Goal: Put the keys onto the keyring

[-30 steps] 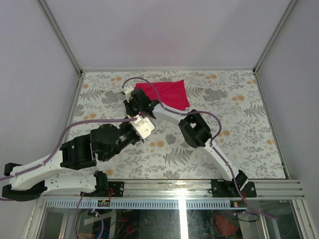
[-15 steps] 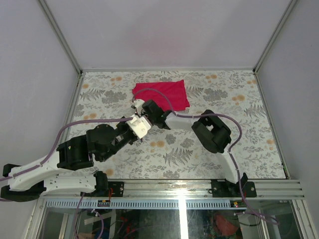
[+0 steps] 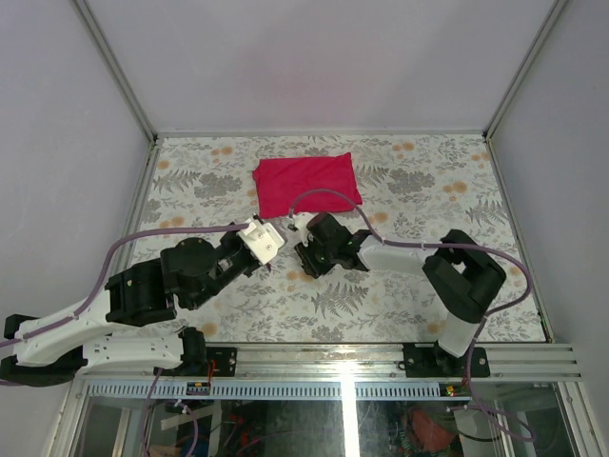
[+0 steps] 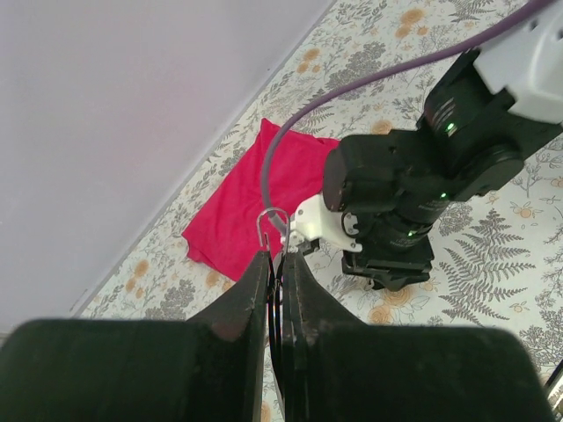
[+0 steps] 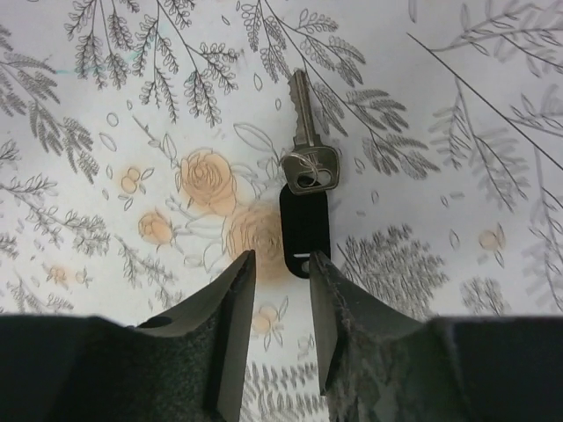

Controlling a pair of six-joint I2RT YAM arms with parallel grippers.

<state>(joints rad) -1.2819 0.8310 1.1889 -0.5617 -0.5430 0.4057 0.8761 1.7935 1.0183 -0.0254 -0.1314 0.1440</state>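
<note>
Swung clear of the red cloth (image 3: 306, 181), the right arm now reaches low over the middle of the table (image 3: 428, 190), while the left arm has barely shifted; the right gripper (image 5: 280, 264) points down at a silver key (image 5: 308, 154) lying flat on the flowered surface, with a black piece (image 5: 304, 224) touching its head; its jaws stand slightly parted, clamped on nothing, the near end of the black piece lying in the gap, probably lined up for a pinch; the left gripper (image 4: 274, 259) is clenched on the keyring (image 4: 274, 220), whose thin wire loop juts upright past the fingertips, apparently held out so that a key can be brought to it; I see no key on the ring yet.
</note>
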